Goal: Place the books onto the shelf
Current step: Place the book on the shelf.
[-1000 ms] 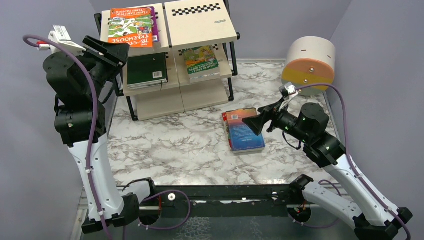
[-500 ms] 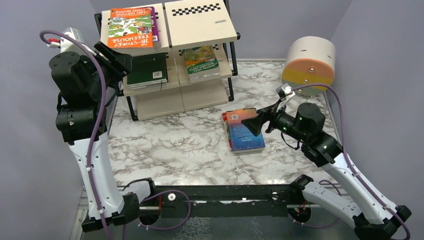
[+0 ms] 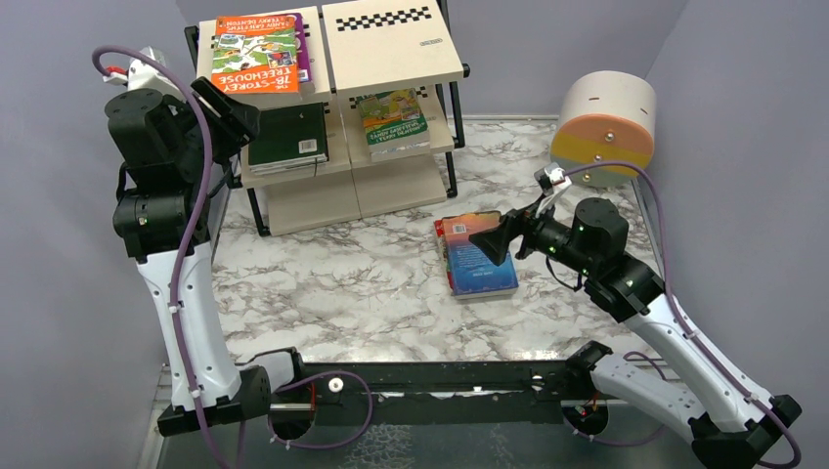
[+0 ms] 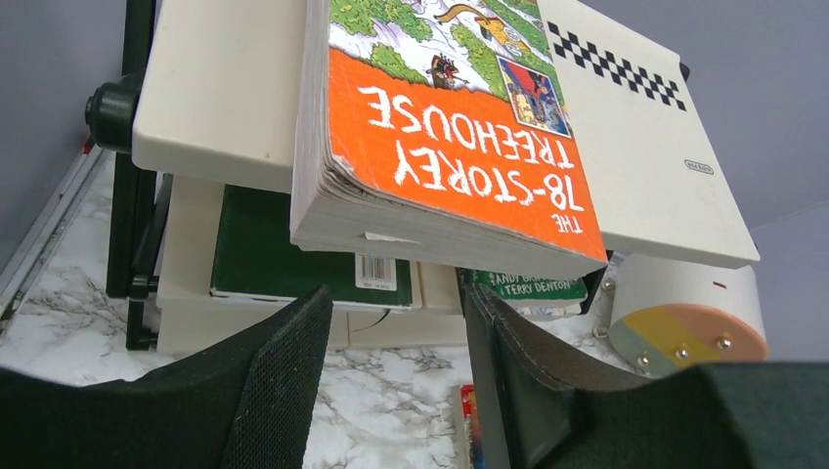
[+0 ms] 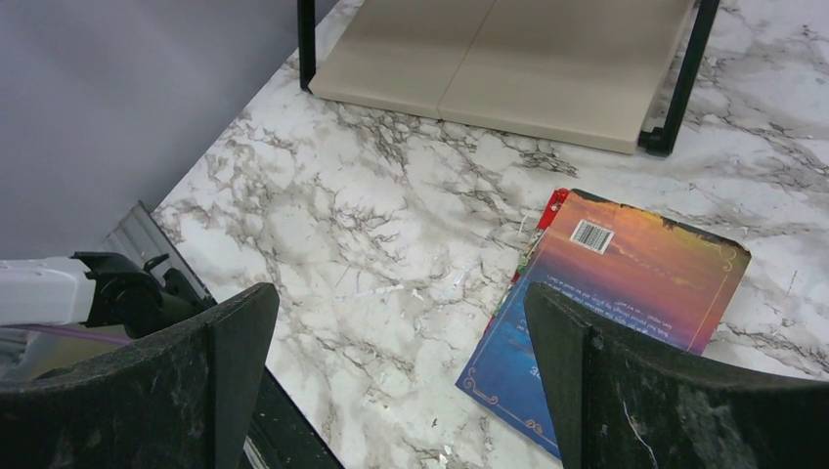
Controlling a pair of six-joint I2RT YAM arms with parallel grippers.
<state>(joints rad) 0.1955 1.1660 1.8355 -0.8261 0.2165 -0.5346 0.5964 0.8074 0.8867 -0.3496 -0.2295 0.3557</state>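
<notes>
The shelf (image 3: 391,59) stands at the back of the table. An orange treehouse book (image 3: 256,54) lies on its top left board over a purple book. On the middle tier lie a dark green book (image 3: 286,137) and a green cartoon book (image 3: 393,119). My left gripper (image 3: 230,112) hovers open and empty at the shelf's left end; in the left wrist view the orange book (image 4: 459,166) overhangs my left gripper (image 4: 396,381). A blue and orange book (image 3: 476,256) lies flat on the marble. My right gripper (image 3: 494,239) hangs wide open well above it, and its own view shows my right gripper (image 5: 401,371) beside that book (image 5: 616,293).
A round beige and orange drum (image 3: 603,125) sits at the back right. The shelf's bottom board (image 5: 508,68) is bare, as is the top right board with the checkered strip (image 3: 391,20). Grey walls close in on both sides.
My left arm has sunk a little, turning its gripper at the shelf's left end, with the jaws slightly wider. The right gripper has crept slightly left over the blue book.
</notes>
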